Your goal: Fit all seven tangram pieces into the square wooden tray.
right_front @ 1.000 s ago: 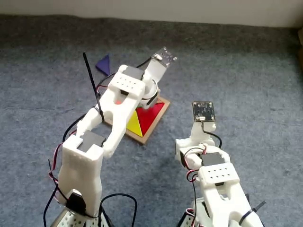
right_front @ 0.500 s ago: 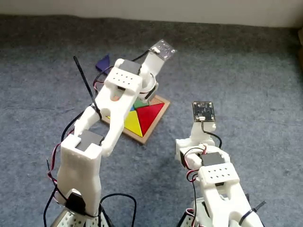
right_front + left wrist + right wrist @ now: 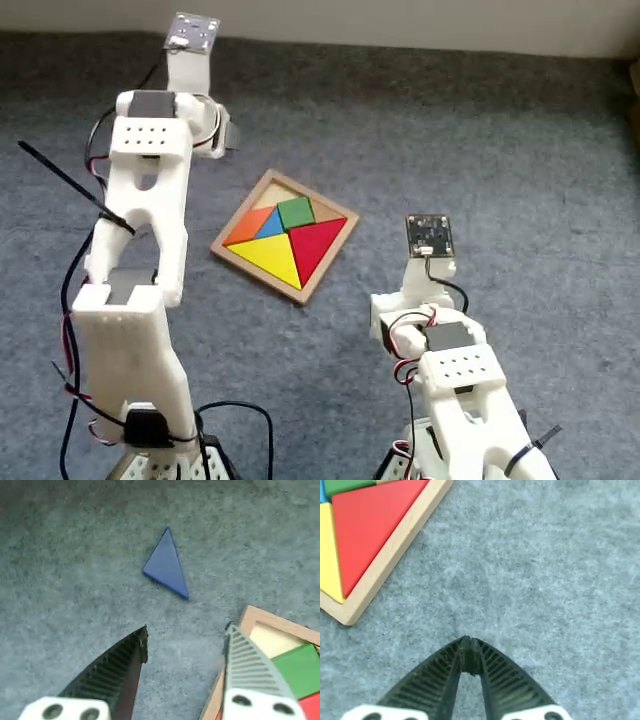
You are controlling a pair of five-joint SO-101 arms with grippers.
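The blue triangle point(image 3: 166, 565) lay flat on the grey surface point(image 3: 60, 580), near a corner of the tray point(image 3: 270, 618). The left pincer point(image 3: 187, 629) hung wide open and empty near it; the right pincer point(image 3: 467, 641) was closed, empty. Thin, stiff and light, the piece probably wanted gripping across its edges.

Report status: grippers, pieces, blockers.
Left gripper open, above carpet near the blue triangle. Right gripper shut, empty, near the tray. Triangle lies outside tray; bare slot beside green piece. Nothing but carpet between left gripper and triangle.
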